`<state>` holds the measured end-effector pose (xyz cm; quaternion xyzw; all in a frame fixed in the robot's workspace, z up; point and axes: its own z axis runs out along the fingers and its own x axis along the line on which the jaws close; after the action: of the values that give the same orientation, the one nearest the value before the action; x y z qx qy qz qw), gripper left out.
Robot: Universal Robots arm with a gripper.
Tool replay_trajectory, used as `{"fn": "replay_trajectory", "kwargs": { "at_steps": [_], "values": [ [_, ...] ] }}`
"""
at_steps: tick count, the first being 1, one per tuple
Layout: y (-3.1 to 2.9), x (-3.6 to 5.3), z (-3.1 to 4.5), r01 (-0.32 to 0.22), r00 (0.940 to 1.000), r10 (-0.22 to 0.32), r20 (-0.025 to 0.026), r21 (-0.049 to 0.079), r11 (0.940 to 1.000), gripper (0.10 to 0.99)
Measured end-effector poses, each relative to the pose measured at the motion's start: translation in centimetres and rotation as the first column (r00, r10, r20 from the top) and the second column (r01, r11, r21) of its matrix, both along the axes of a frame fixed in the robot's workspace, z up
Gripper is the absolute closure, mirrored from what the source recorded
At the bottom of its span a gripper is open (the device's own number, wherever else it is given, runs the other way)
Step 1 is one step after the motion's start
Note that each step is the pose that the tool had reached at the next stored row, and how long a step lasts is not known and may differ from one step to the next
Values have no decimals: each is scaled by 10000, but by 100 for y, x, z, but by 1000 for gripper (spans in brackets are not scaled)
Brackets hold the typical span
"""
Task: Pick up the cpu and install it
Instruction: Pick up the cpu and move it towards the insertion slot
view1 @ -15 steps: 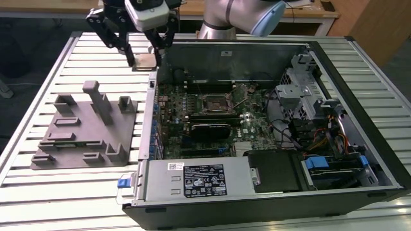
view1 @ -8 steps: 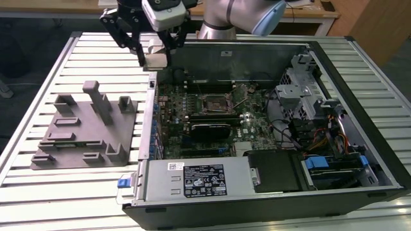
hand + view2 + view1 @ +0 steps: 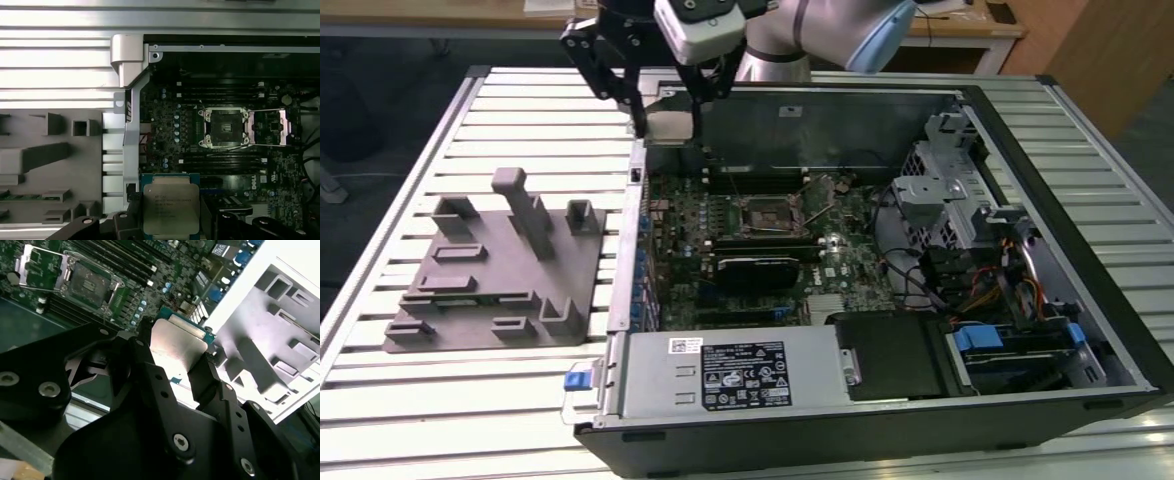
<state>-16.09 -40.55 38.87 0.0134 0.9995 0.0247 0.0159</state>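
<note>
The cpu, a small flat square chip with a pale silver top, hangs in the air over the back left corner of the open computer case. My gripper is shut on it, with a black finger on each side. In the first wrist view the cpu shows its metal lid and green rim between the fingers. The second wrist view shows the cpu from behind, clamped by the gripper. The open motherboard socket, with its retention frame lifted, lies inside the case, apart from the chip.
The grey fixture with upright pegs sits on the slatted table at the exterior view's left of the case. Inside the case are a black heatsink block, a power supply, a drive cage and cables. The case wall stands below the gripper.
</note>
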Motion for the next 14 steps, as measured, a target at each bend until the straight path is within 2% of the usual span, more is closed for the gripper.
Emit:
{"fn": "replay_trajectory", "kwargs": {
  "at_steps": [11,14],
  "values": [
    [2,310,0,0,10000,0,0,0,10000,545],
    [2,417,0,0,10000,0,0,0,10000,545]
  ]
}}
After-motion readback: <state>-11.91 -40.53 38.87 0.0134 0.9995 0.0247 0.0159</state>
